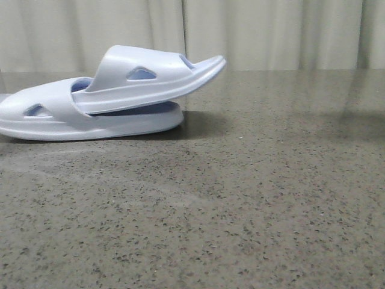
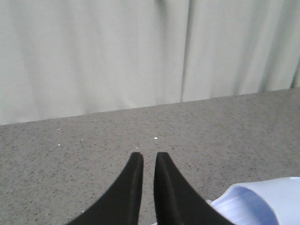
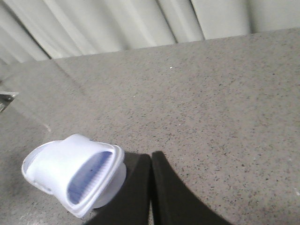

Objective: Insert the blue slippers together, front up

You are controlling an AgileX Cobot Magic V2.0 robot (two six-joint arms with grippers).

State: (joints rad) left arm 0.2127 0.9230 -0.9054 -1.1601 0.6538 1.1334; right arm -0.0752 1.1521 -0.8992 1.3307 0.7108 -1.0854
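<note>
Both pincers (image 2: 148, 154) (image 3: 151, 154) clenched, grasping nothing, beside nested blue slippers (image 1: 114, 96) on table (image 1: 252, 198).

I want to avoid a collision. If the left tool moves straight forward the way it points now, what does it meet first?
Probably nothing near. Ahead of the left tool lies only bare speckled tabletop, then the pale curtain. The pale blue slipper sits off to one side, outside that line, though depth is uncertain.

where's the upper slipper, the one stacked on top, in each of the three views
Front view: upper slipper left of centre, resting tilted on the lower slipper.
Left wrist view: only a pale blue slipper edge at the lower right corner; which one is unclear.
Right wrist view: lower left.
Shared landmark: the speckled tabletop and curtain.
</note>
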